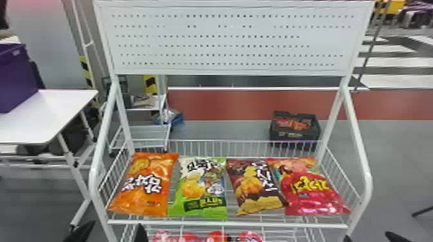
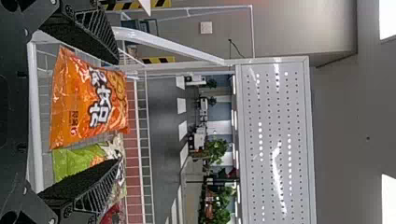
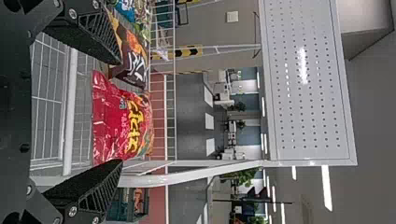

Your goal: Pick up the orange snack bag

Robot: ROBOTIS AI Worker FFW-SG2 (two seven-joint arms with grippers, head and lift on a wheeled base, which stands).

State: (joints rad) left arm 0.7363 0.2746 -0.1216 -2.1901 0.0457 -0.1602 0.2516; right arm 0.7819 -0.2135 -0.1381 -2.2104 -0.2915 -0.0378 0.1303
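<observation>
The orange snack bag (image 1: 145, 185) lies at the left end of the rack's wire shelf in the head view. My left gripper (image 1: 111, 233) is at the bottom edge there, nearer than the shelf's front rail, its two fingertips apart. In the left wrist view the orange snack bag (image 2: 84, 100) shows beyond my left gripper (image 2: 116, 112), which stands open with nothing between its fingers. My right gripper (image 1: 369, 237) is low at the right of the head view. The right wrist view has my right gripper (image 3: 121, 112) open, with the red bag (image 3: 116, 121) farther off.
Right of the orange bag lie a green bag (image 1: 199, 190), a brown bag (image 1: 256, 186) and a red one. White side posts and a front rail (image 1: 225, 222) frame the shelf, a perforated panel (image 1: 225, 38) above. A white table (image 1: 48, 112) stands at the left.
</observation>
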